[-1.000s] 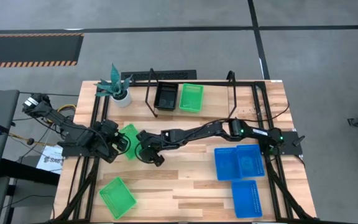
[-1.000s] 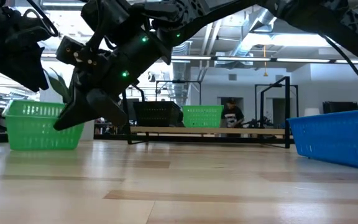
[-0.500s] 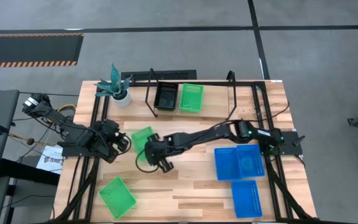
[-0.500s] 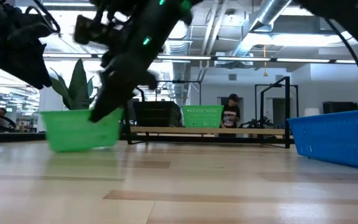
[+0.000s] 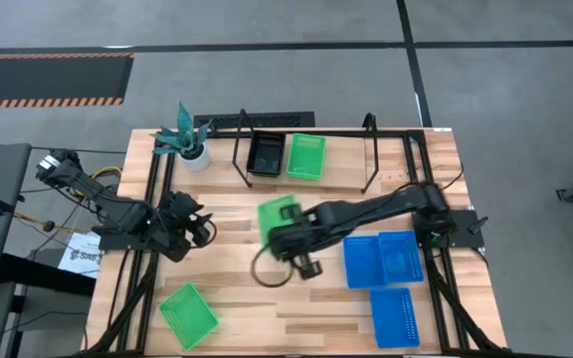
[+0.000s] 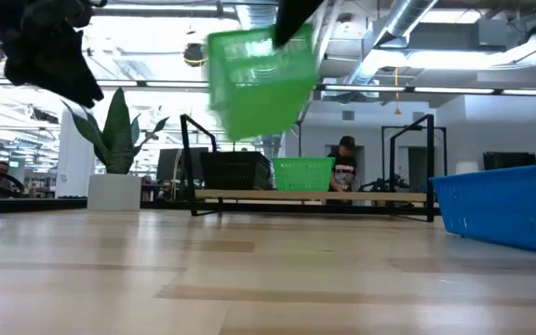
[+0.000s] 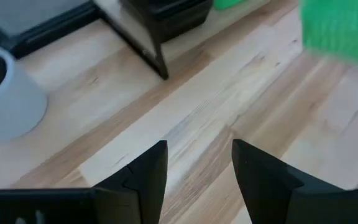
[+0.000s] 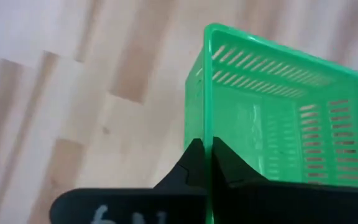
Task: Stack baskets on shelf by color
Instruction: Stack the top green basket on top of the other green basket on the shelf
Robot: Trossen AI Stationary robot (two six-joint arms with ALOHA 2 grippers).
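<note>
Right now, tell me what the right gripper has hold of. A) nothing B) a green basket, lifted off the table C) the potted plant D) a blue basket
B: the right gripper is pinched on the wall of a green basket, which hangs above the tabletop.

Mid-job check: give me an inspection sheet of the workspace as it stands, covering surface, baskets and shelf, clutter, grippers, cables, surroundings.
Surface: wooden table, no spills seen.
Job's things: shelf holds a black basket and a green basket side by side; a lifted green basket is in the air; another green one lies at the near left; blue baskets and at the right.
Clutter: potted plant left of the shelf.
Grippers: right gripper shut on the lifted basket's wall; left gripper open, empty, well above the left of the table.
Cables: a loop by the right arm.
Surroundings: a person behind the table.
</note>
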